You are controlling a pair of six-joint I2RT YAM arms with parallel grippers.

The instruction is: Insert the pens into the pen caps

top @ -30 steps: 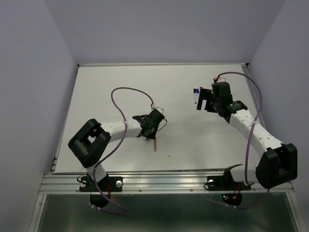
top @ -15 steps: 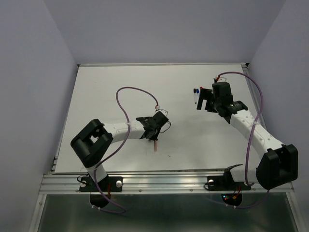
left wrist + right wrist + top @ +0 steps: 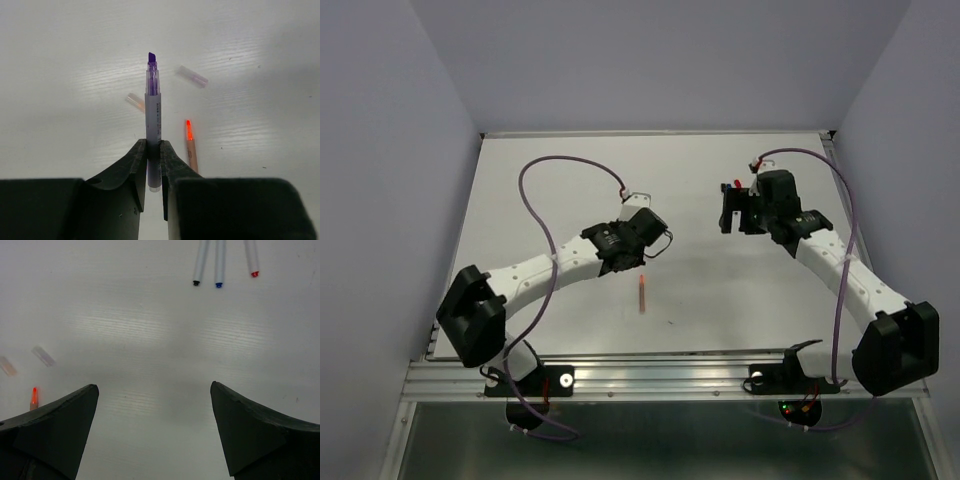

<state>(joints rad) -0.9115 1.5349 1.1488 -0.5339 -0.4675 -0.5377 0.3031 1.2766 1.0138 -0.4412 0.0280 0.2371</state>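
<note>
Between left hand (image 3: 153,147) fingers: purple-tipped pen (image 3: 153,107), pinched near its back end, held clear of the bench (image 3: 60,75); long axis straight out from the hand, tip pointing away.
On bench beside it: orange pen (image 3: 190,145), lying flat, bright tip pointing the same way, roughly parallel.
Beyond right hand (image 3: 154,387): black-tipped pen (image 3: 200,260), blue-tipped pen (image 3: 220,260), red-tipped pen (image 3: 251,255), side by side, tips away from the hand.
Right hand: spread wide, holding nothing.
Caps: pale pink cap (image 3: 192,76), pale orange cap (image 3: 135,101), loose, apart.
Count: five pens, two caps.
Change: left hand low over the orange pen a second ago, now raised; right hand shifted slightly left, over the white pens.
</note>
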